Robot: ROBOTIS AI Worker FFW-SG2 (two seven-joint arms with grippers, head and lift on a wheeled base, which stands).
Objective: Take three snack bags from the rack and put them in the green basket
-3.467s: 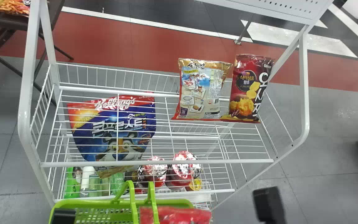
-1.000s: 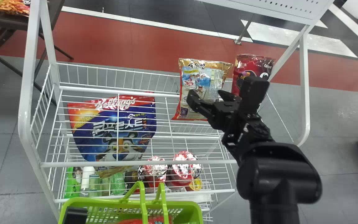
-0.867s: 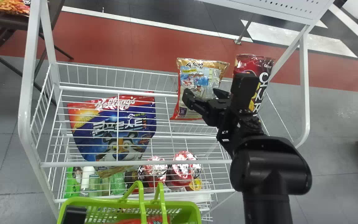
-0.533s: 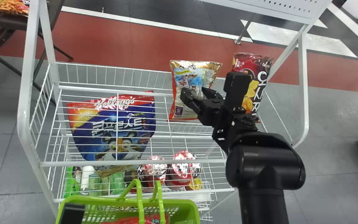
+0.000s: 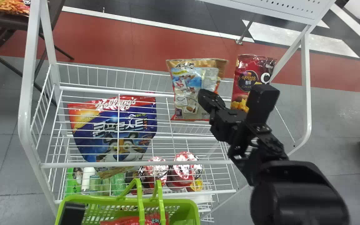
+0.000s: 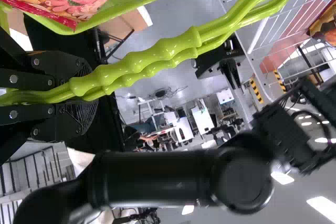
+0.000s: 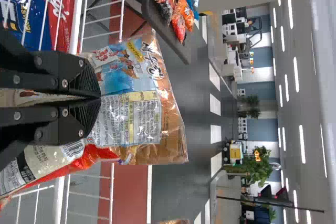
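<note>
White lettering is spelling "Kellogg's" across the red top of a blue-and-red foil pouch [image 5: 120, 125], with "콘푸로스트" running below it. A gold-topped, white-and-blue foil snack bag [image 5: 189, 90] is displaying "새우깡" along its gold end in the right wrist view, while its pale label panels are carrying print too fine to read. A dark-red and black foil snack bag [image 5: 245, 67] is bearing "식이섬유 함유" inside a dark circle. White letters on a bright red foil snack bag [image 5: 123, 221] are remaining unclear.

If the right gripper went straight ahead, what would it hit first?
The right gripper would first push into the snack bag its fingers pinch, which spreads ahead of them. Past that, the way looks free, though depth is hard to judge.
</note>
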